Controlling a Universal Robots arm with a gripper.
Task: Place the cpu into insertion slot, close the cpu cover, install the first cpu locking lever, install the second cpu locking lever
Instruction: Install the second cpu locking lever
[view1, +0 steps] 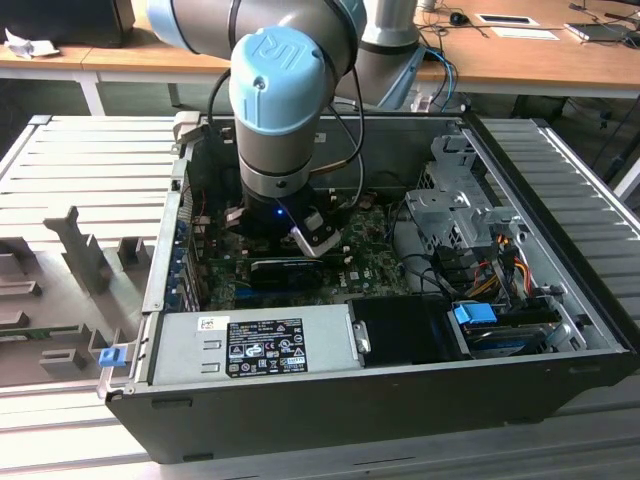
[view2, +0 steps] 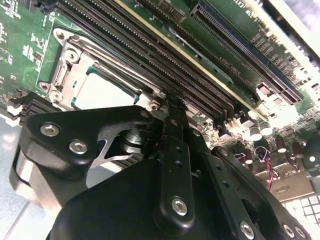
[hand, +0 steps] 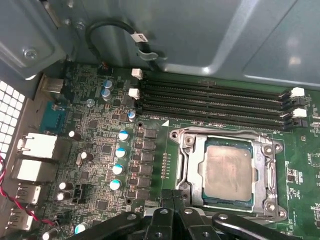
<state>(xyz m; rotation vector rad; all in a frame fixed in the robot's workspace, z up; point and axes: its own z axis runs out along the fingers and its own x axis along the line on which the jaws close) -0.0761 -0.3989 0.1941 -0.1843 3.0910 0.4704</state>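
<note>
tabletop (view1: 90, 170): grey and ribbed; it carries the open computer case (view1: 300, 410); it shows at the exterior view's left, right and front
arm (view1: 280, 90): it reaches straight down into the case, over the green board (hand: 100, 150)
gripper (hand: 173, 197): its fingers look pressed close together and hold nothing; the tip sits just beside one corner of the socket, seen in both wrist views (view2: 172, 102)
cpu (hand: 227, 171): it lies flat in its slot on the board, silver top up
cpu cover (hand: 225, 134): the grey metal frame looks laid down around the cpu, touching its edges; I cannot tell if the levers are hooked
memory slots (hand: 215, 102): long black rows just beside the socket
danger one: the tip is very near the board; if it goes too low or slides, it could scratch the board or knock a tiny part
danger two: a push off to one side could bend the thin cover or let a springy lever slip away
danger three: a hard push on a crooked cover could hurt the cpu under it
</note>
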